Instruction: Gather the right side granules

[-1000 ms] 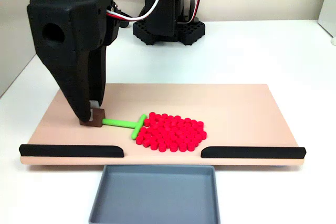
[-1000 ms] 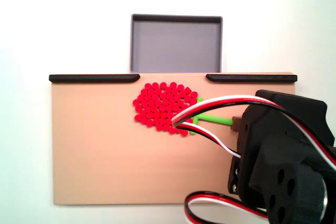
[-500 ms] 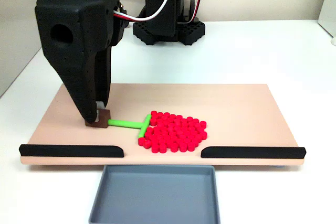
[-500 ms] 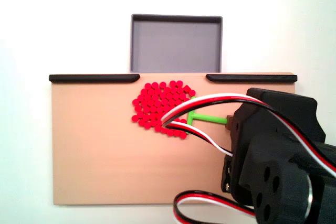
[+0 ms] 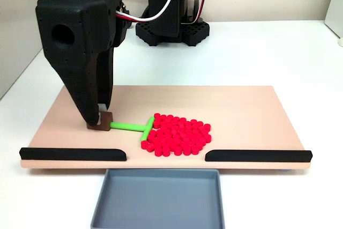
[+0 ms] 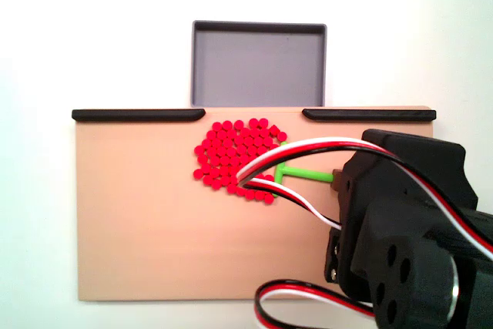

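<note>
My gripper (image 5: 99, 123) is clamped on the brown block at the end of the green T-shaped stick (image 5: 132, 127). The granules (image 5: 179, 135) lie clustered against the stick's crossbar, apparently touching it, near the board's (image 5: 246, 111) front edge, mid-length.

You see dozens of red granules (image 5: 179, 135) in one cluster, one green T-shaped stick (image 5: 131, 127), one tan board (image 5: 241, 111), two black rails (image 5: 72, 154), one grey tray (image 5: 158, 197) and one arm.
</note>
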`<state>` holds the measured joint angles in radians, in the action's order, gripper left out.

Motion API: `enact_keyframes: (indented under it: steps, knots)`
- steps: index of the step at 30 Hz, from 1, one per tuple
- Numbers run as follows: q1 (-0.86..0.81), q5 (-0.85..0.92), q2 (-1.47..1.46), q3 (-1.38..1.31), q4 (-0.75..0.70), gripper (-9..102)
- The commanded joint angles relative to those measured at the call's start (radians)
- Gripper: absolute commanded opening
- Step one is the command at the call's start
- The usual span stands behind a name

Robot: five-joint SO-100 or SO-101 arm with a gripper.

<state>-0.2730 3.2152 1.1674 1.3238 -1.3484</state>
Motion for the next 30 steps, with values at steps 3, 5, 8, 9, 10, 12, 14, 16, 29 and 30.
enact_keyframes:
  steps: [3,5,8,9,10,12,14,16,29,30]
  knots:
    - [-0.026,0.094,0.057,0.003,-0.012,0]
    - [-0.038,0.08,0.075,0.003,-0.025,0]
    - [-0.052,0.017,0.104,0.005,-0.052,0]
    - [-0.052,-0.021,0.115,0.005,-0.058,0]
    - [-0.052,-0.074,0.127,0.008,-0.058,0]
    - [-0.049,-0.175,0.152,0.011,-0.084,0]
    - [-0.041,-0.321,0.184,0.028,-0.103,0]
    - [-0.028,-0.509,0.215,0.035,-0.103,0]
    - [0.137,-1.275,0.38,0.155,-0.172,0]
    - [0.152,-1.313,0.383,0.158,-0.181,0]
